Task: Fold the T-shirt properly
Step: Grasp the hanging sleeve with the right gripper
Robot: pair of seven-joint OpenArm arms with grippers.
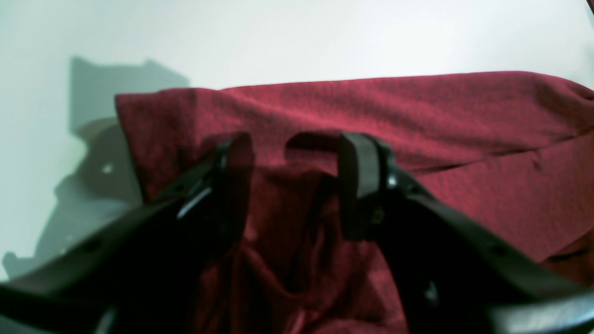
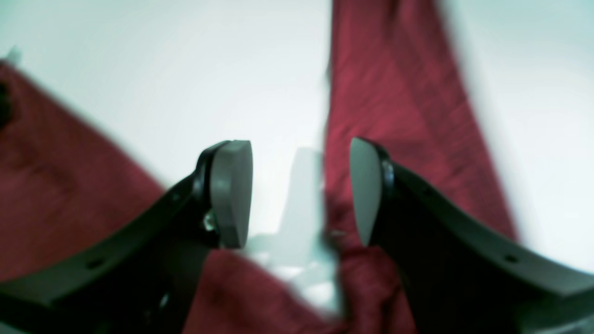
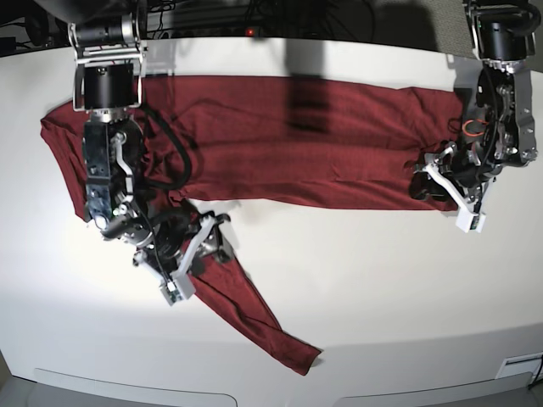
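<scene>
The T-shirt lies spread along the far half of the white surface, one long sleeve trailing toward the near edge. At the left of the base view, the right hand sits over the top of that sleeve with its jaws apart and nothing between them. At the right, the left hand is at the shirt's end edge, jaws apart with fabric bunched between them, not clamped.

The left arm reaches down low, the right is held higher, wrists bent: left gripper jaws parted, its fingers pointing forward; right gripper likewise parted, pads facing each other across a clear gap.
</scene>
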